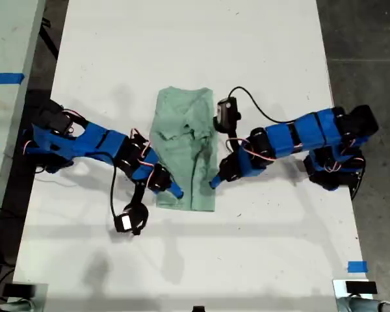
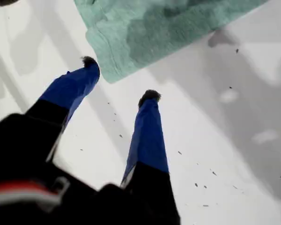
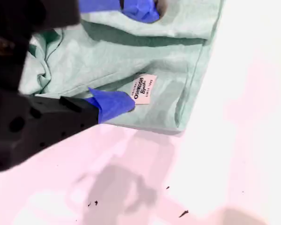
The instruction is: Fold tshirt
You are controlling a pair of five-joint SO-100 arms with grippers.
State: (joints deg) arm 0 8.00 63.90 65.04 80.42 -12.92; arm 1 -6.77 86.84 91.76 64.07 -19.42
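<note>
1. The tshirt [image 1: 185,153] lies mid-table [image 1: 260,260] as a narrow lengthwise strip; sides look folded in already, cloth rumpled.
2. My first gripper [image 2: 119,79]: jaws wide, empty, tips above bare table just beside a tshirt corner.
3. My second gripper [image 3: 131,56]: jaws spread over the cloth near the label [image 3: 144,88], nothing pinched.
4. Judgement: roughly halfway; the crosswise fold remains.

You have the tshirt [image 1: 185,146] lying on the white table, folded into a narrow upright strip, pale mint green and wrinkled. Its far end looks bunched, and a small white label shows in the second wrist view.
</note>
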